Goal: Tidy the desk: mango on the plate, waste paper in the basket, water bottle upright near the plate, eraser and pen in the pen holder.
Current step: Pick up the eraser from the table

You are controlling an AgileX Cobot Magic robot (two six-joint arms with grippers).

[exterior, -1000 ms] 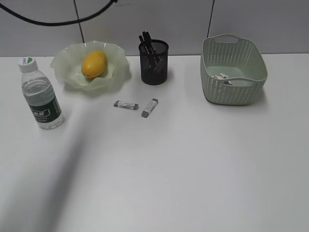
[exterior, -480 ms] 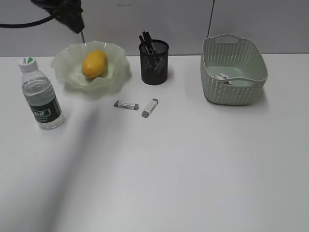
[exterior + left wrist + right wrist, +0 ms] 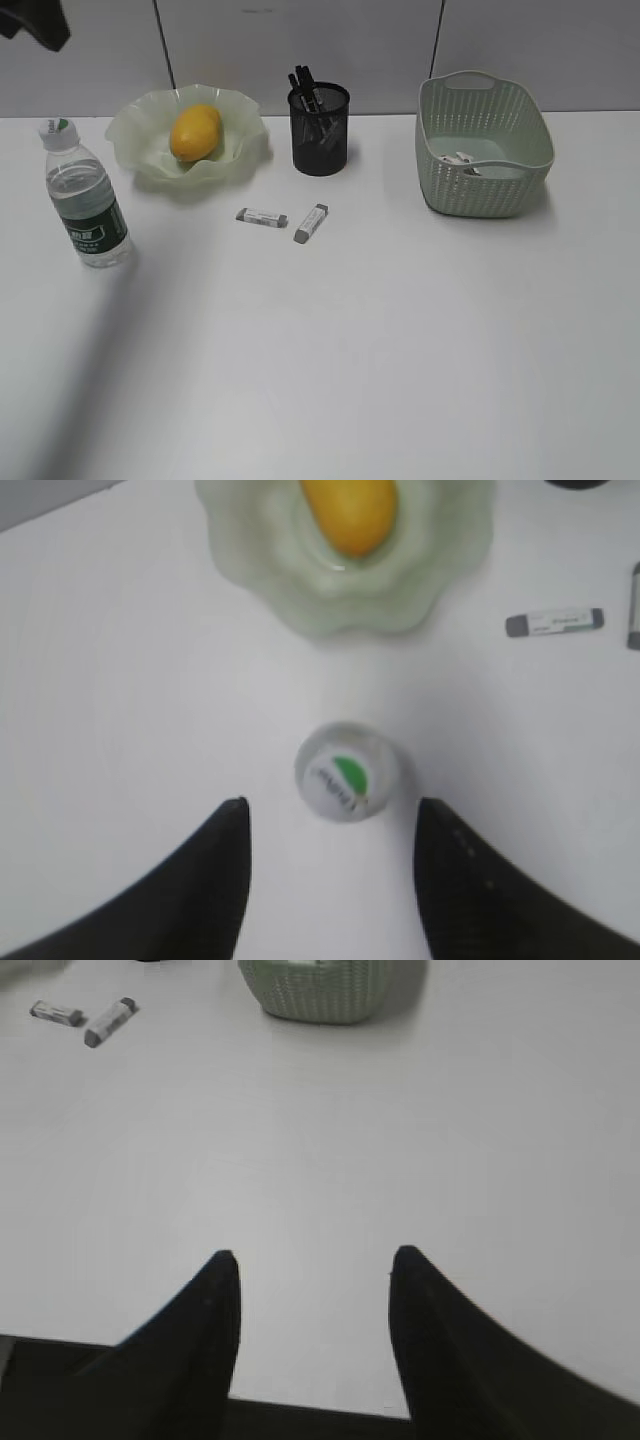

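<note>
The water bottle (image 3: pixel 88 200) stands upright on the desk (image 3: pixel 380 330), left of the plate (image 3: pixel 140 150). The mango (image 3: pixel 195 132) lies in the plate. Dark pens (image 3: pixel 304 82) stick out of the pen holder (image 3: pixel 319 135). Two grey-white erasers (image 3: pixel 261 217) (image 3: pixel 311 222) lie on the desk in front of it. Waste paper (image 3: pixel 465 162) sits in the basket (image 3: pixel 484 190). My left gripper (image 3: pixel 331 805) hangs open high above the bottle's cap (image 3: pixel 347 772), touching nothing. My right gripper (image 3: pixel 312 1255) is open and empty over the desk's near edge.
A dark part of my left arm (image 3: pixel 35 22) shows in the top left corner of the exterior view. The right wrist view shows the erasers (image 3: pixel 57 1013) (image 3: pixel 110 1022) and the basket (image 3: pixel 318 990) far ahead. A tiled wall (image 3: pixel 380 50) backs the desk.
The left arm came into the exterior view above the plate, then drew away to the top left corner; its shadow on the desk shifted left. The objects have not moved.
</note>
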